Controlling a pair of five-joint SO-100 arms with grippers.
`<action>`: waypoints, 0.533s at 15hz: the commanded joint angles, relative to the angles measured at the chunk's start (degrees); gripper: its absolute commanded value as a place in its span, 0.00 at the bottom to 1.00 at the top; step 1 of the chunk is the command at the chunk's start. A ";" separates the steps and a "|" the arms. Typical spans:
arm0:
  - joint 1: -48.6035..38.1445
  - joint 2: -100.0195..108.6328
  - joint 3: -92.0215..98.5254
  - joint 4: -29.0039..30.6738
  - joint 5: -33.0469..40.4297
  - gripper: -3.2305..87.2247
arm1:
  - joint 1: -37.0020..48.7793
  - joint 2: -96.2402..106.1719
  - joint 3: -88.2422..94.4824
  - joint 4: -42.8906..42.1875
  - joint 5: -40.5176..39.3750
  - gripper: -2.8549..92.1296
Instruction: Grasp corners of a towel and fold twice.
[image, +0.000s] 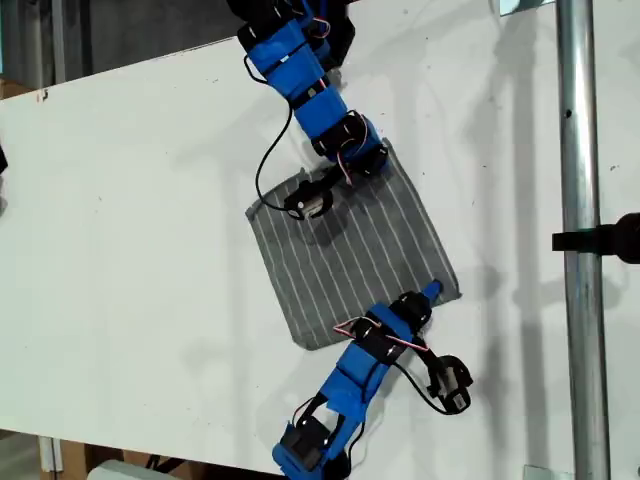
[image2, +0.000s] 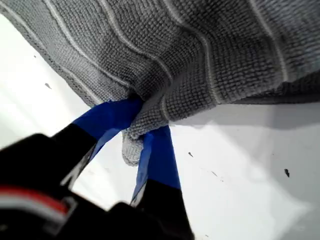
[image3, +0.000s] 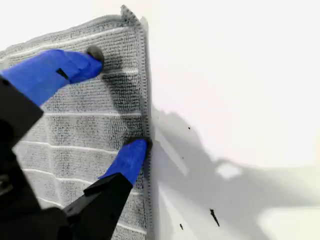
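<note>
Towel (image2: 200, 55) corner pinched between closed jaws

Towel on the bench, an arm at each of two opposite ends

The towel (image: 350, 250) lies mid-bench (image: 130, 250), turned diamond-wise. My first end effector (image2: 145, 132) is clamped on one corner (image2: 131, 150), which bunches between its fingers. My second end effector (image3: 117, 102) rests spread on the towel just inside a hem, towards the exterior view's near right, with bare bench beside it.

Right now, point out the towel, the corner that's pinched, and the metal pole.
towel (image: 350, 255), exterior view, middle of the striped cloth.
pinched corner (image2: 132, 147), first wrist view, bunched tip between my first gripper's fingers.
metal pole (image: 582, 150), exterior view, bare shaft.
</note>
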 joint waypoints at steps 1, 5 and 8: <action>-1.85 -3.16 0.44 -0.88 -2.64 0.00 | 1.41 0.00 0.79 -0.26 0.09 0.03; -1.85 -5.98 0.70 1.14 -6.86 0.00 | 1.49 0.00 0.70 -0.26 0.18 0.03; -1.67 2.29 0.09 7.65 -1.58 0.00 | 1.49 1.67 0.62 0.35 0.26 0.03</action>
